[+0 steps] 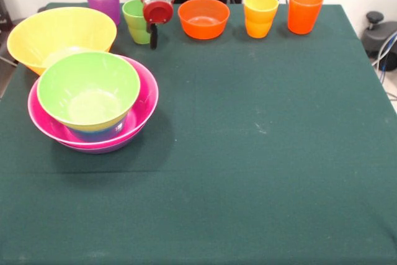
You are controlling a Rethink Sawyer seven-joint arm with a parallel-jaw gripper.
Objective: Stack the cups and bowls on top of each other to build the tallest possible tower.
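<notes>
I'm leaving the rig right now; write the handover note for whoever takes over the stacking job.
Gripper: hanging at the back of the table in front of the light green cup, holding nothing visible; whether its fingers are open cannot be told.
Done: the light green bowl sits on a blue bowl inside the pink bowl, with a purple bowl under it.
Left: yellow bowl beside the pile, purple cup, light green cup, orange bowl, yellow-orange cup and orange cup, all loose along the back.
</notes>
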